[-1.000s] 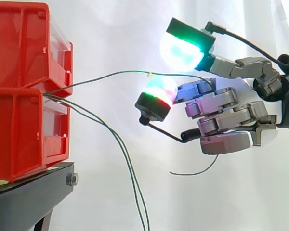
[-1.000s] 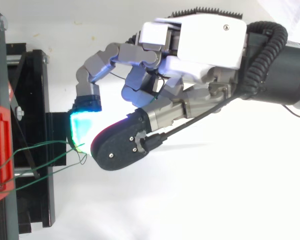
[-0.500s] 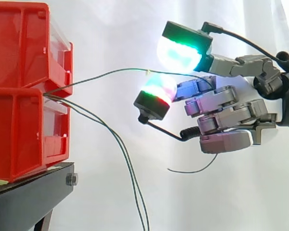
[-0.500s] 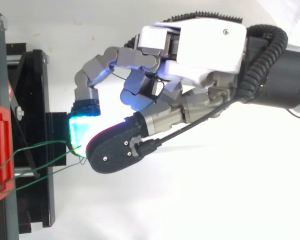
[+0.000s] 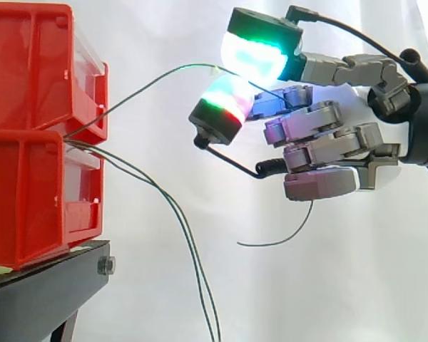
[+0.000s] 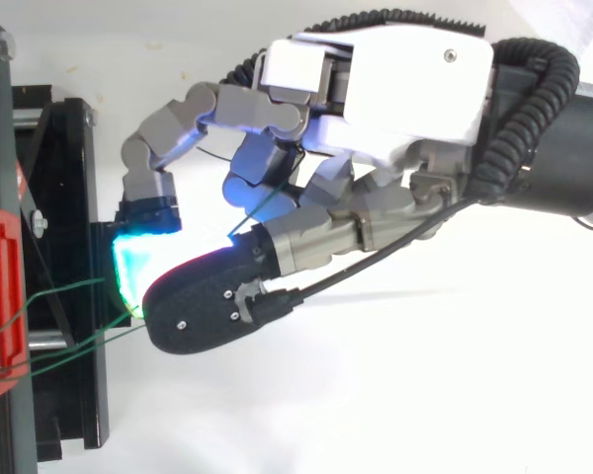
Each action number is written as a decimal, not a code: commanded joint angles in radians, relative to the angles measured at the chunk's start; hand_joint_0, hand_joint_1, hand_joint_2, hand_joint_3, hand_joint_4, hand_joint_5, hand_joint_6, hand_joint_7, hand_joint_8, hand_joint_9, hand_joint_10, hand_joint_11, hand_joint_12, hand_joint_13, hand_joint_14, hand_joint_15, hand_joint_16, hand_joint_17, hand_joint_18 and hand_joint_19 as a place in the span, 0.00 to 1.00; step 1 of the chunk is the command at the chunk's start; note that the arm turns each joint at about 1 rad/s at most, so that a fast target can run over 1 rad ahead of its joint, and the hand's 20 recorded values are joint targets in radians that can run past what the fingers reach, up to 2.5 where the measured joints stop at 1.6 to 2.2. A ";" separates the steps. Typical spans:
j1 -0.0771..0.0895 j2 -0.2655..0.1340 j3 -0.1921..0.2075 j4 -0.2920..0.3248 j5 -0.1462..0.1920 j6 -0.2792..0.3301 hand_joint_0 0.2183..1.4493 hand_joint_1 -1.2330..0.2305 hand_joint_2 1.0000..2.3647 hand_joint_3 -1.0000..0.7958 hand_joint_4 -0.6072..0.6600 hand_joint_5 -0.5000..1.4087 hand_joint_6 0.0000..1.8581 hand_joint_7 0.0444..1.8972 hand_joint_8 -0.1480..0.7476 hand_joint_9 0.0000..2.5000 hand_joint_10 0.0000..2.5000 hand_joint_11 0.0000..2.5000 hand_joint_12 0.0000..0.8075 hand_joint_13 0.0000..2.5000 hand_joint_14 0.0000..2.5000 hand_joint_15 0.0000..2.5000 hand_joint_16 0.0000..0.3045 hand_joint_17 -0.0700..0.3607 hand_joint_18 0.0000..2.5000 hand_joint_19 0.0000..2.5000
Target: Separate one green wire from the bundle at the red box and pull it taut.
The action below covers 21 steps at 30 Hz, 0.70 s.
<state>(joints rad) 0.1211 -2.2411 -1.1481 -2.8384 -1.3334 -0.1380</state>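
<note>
The bins at left are solid red. The stand beneath is black. The green wire is dark and thin. The curtain is plain white. The hand has grey links and a white cover. Its upper pad glows cyan-white, edged green; the lower pad is banded white, green, red.

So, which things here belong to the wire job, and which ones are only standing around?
Part of the job:
robot hand, pinching one green wire between its pads
loose green wires hanging from the bundle
red box

Just there:
black stand
white curtain
</note>
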 commanded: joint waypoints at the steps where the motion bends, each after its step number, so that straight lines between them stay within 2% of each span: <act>1: 0.003 0.000 0.001 -0.002 0.000 -0.003 0.32 0.38 0.02 0.49 0.46 0.16 0.49 0.59 0.48 0.48 0.69 0.68 0.36 0.59 0.82 0.34 0.17 0.43 0.56 0.47; 5: 0.005 0.000 0.001 -0.004 0.000 -0.003 0.32 0.37 0.02 0.51 0.44 0.16 0.49 0.62 0.49 0.49 0.67 0.69 0.36 0.60 0.73 0.38 0.17 0.43 0.55 0.47; 7: 0.005 0.000 0.001 -0.006 0.000 -0.003 0.31 0.37 0.02 0.52 0.44 0.17 0.49 0.63 0.48 0.49 0.63 0.71 0.37 0.60 0.67 0.40 0.17 0.43 0.55 0.47; 10: 0.005 0.000 -0.001 -0.010 0.000 -0.009 0.31 0.37 0.02 0.53 0.44 0.17 0.48 0.65 0.48 0.51 0.50 0.73 0.37 0.62 0.44 0.51 0.17 0.43 0.53 0.46; 12: 0.005 0.000 0.001 -0.012 0.005 -0.017 0.31 0.37 0.02 0.54 0.44 0.17 0.48 0.66 0.47 0.51 0.43 0.74 0.37 0.62 0.35 0.55 0.17 0.43 0.52 0.46; 13: 0.005 0.000 -0.001 -0.012 0.005 -0.017 0.31 0.36 0.02 0.54 0.44 0.17 0.48 0.67 0.47 0.52 0.30 0.76 0.38 0.63 0.26 0.59 0.17 0.43 0.52 0.46; 14: 0.006 0.000 0.001 -0.012 0.005 -0.017 0.31 0.36 0.02 0.54 0.43 0.17 0.48 0.67 0.47 0.53 0.22 0.78 0.38 0.64 0.15 0.63 0.17 0.43 0.52 0.45; 16: 0.006 0.000 -0.001 -0.013 0.005 -0.017 0.31 0.36 0.02 0.55 0.43 0.17 0.48 0.68 0.46 0.54 0.14 0.80 0.38 0.65 0.00 0.68 0.17 0.43 0.51 0.45; 19: 0.008 0.000 -0.001 -0.015 0.007 -0.017 0.31 0.36 0.02 0.55 0.43 0.18 0.48 0.69 0.46 0.55 0.06 0.81 0.40 0.61 0.01 0.63 0.17 0.43 0.50 0.45; 21: 0.008 0.000 -0.001 -0.016 0.010 -0.017 0.31 0.36 0.02 0.55 0.44 0.18 0.48 0.69 0.46 0.56 0.05 0.81 0.41 0.60 0.01 0.60 0.16 0.42 0.49 0.44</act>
<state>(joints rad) 0.1280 -2.2411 -1.1488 -2.8530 -1.3273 -0.1547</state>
